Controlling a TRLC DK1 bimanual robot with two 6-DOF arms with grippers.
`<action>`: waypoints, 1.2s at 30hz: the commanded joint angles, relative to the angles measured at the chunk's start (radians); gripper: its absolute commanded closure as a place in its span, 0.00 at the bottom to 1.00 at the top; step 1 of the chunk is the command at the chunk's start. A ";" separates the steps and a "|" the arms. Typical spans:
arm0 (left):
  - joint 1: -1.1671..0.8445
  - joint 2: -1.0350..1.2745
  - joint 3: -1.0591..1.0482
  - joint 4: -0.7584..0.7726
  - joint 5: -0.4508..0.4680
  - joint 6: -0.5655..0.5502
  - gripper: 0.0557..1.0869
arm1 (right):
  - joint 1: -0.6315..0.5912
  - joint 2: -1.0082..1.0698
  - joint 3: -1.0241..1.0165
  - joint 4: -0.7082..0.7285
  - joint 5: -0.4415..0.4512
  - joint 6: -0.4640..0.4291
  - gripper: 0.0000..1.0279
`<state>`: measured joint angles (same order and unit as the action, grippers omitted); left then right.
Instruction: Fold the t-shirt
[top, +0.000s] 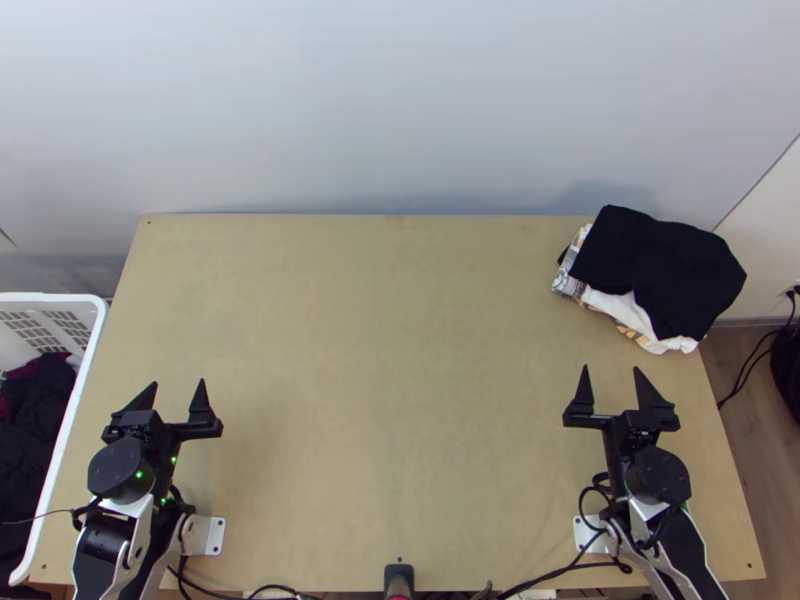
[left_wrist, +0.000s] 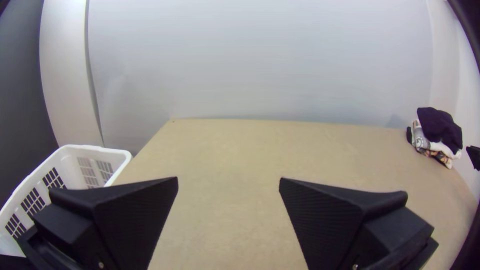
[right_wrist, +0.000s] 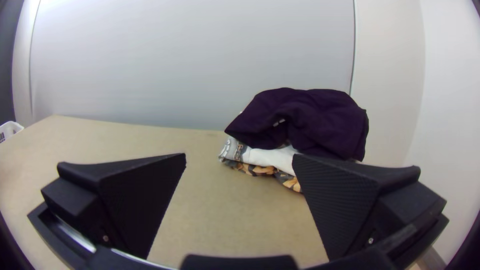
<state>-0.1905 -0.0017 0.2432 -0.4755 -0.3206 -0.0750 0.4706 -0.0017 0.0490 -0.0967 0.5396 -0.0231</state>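
Near the tabletop's (top: 380, 350) close edge, the left gripper (top: 178, 382) and right gripper (top: 611, 368) hold their jaws wide open. Beside its left edge, a white basket (top: 73, 400) holds dark clothes (top: 35, 400). At the far right, a dark cloth (top: 660, 265) covers white and patterned cloths (top: 612, 302); I cannot tell which is the t-shirt.

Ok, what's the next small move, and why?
I'd probably ease the left gripper toward the dark cloth in the white basket: its fingers stand apart with nothing between them, the basket is on that arm's side, and the garments at far right are stacked.
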 joint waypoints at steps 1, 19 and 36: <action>0.000 0.000 0.001 0.000 0.002 0.001 0.04 | 0.000 0.000 0.000 0.000 0.000 0.000 0.03; 0.000 0.000 0.001 0.000 0.002 0.001 0.04 | 0.045 -0.003 0.000 0.000 -0.001 0.080 0.03; -0.001 0.002 0.005 -0.022 -0.006 -0.017 0.04 | -0.047 -0.003 0.017 0.276 0.071 -0.345 0.08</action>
<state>-0.1879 -0.0017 0.2489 -0.5037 -0.3210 -0.1055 0.4175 -0.0051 0.0395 0.1104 0.5800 -0.2039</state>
